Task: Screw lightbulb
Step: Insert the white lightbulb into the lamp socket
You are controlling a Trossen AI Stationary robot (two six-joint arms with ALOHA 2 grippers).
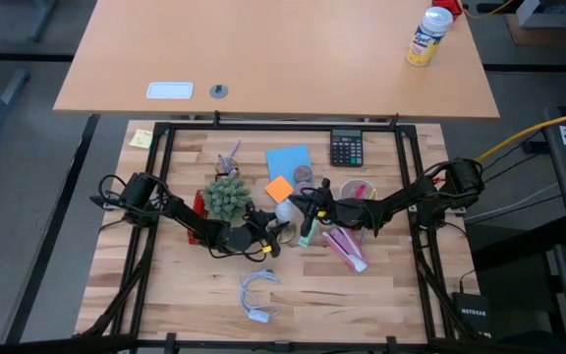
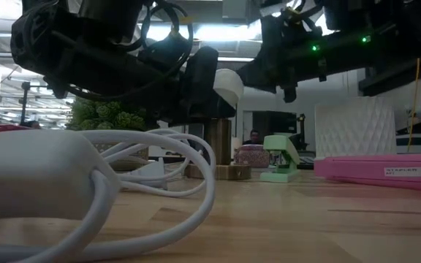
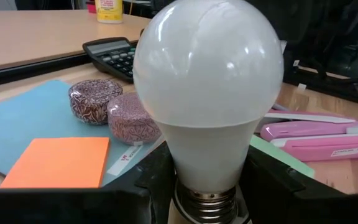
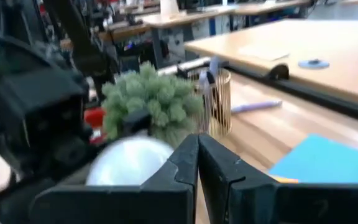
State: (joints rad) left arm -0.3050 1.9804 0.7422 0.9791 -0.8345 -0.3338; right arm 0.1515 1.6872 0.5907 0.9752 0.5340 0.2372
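Lightbulb (image 3: 207, 93) gripped at its white neck by the left gripper (image 1: 263, 234), globe standing clear beyond the jaws, right gripper (image 4: 197, 165) with fingers pressed together just beside the globe, orange sticky pad (image 3: 58, 162) and pink stapler (image 3: 319, 140) flanking it below.

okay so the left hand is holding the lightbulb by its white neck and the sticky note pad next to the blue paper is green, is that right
Not quite. The sticky note pad beside the blue paper is orange, not green, as the left wrist view shows. The rest holds: the left hand grips the lightbulb at its white neck.
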